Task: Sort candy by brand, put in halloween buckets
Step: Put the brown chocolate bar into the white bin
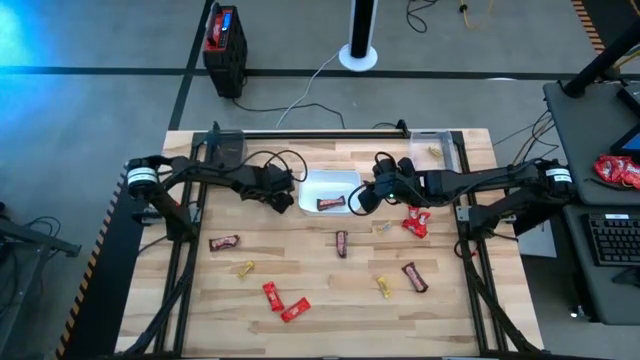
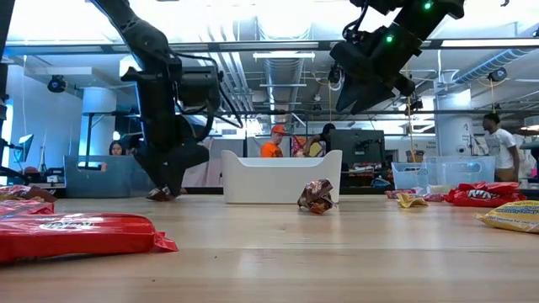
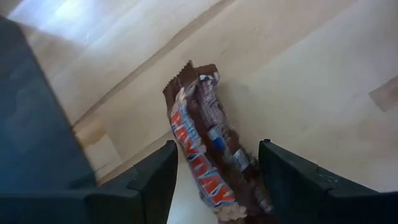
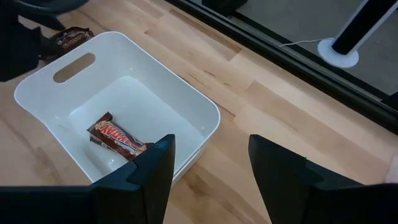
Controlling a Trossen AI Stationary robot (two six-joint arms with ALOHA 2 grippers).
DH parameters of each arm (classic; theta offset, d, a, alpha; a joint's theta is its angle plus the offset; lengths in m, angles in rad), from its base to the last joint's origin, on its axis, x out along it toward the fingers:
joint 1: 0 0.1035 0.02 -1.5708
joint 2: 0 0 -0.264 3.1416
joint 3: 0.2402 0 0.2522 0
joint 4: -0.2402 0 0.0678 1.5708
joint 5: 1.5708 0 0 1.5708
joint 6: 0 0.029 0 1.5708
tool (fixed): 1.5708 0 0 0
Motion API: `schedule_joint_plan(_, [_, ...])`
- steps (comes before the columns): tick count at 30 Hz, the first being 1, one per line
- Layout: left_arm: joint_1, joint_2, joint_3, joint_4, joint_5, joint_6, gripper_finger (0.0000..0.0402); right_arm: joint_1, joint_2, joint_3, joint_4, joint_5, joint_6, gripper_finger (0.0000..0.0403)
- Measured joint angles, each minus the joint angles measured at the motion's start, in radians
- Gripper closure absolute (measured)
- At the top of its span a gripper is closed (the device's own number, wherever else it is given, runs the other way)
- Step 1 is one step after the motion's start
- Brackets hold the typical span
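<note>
Our left gripper point(image 3: 214, 171) hangs low over the wood just left of the white tray point(image 1: 312, 180), its fingers point(image 3: 155, 177) spread wide on either side of a dark brown bar point(image 3: 211, 149) that lies on the table point(image 1: 320, 310) between them; whether the pads touch the wrapper we cannot tell. Our right gripper point(image 4: 208, 165) hovers above the tray's right rim, fingers released and holding nothing; below it one brown bar point(image 4: 117, 139) lies inside the tray.

Outward from there, the loose candy is scattered over the boards: a brown bar point(image 1: 224, 242) on the left, another point(image 1: 342, 243) in the middle, a third point(image 1: 415, 277) to the right; red wrappers point(image 1: 284, 303) near the front edge and a red cluster point(image 1: 417, 222) by the right arm; small yellow pieces point(image 1: 246, 268) and point(image 1: 384, 287) lie between them. A clear tub point(image 1: 437, 146) stands at the back right corner with one yellow piece in it; another tub point(image 1: 225, 142) stands at the back left.
</note>
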Motion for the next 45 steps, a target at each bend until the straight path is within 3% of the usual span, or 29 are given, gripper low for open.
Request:
schedule_joint_plan(4, [0.000,0.019,0.000,0.015,0.019,0.011,0.0222,0.000,0.000,0.000,0.000,-0.007,-0.001,0.0204])
schedule_joint_plan(16, [-0.002,0.001,0.005,0.016,0.049,0.052,0.0347,0.000,0.000,0.000,-0.001,-0.022,-0.001,0.0204])
schedule_joint_plan(21, [-0.002,-0.069,0.005,-0.019,0.064,0.093,0.0358,0.003,0.000,0.000,-0.001,-0.024,-0.002,0.0204])
schedule_joint_plan(27, [-0.011,-0.250,0.006,-0.037,0.087,0.172,0.0359,0.005,0.000,0.000,0.000,-0.024,-0.004,0.0204])
schedule_joint_plan(31, [-0.066,-0.366,0.005,0.101,0.233,0.353,0.0359,0.005,0.000,0.000,0.002,-0.024,-0.009,0.0204])
schedule_joint_plan(35, [-0.128,-0.406,-0.001,0.334,0.400,0.511,0.0360,0.005,0.000,0.000,0.001,-0.024,-0.012,0.0204])
schedule_joint_plan(45, [-0.167,-0.231,-0.001,0.609,0.397,0.651,0.0360,0.047,0.000,0.000,-0.006,-0.053,-0.001,0.0204])
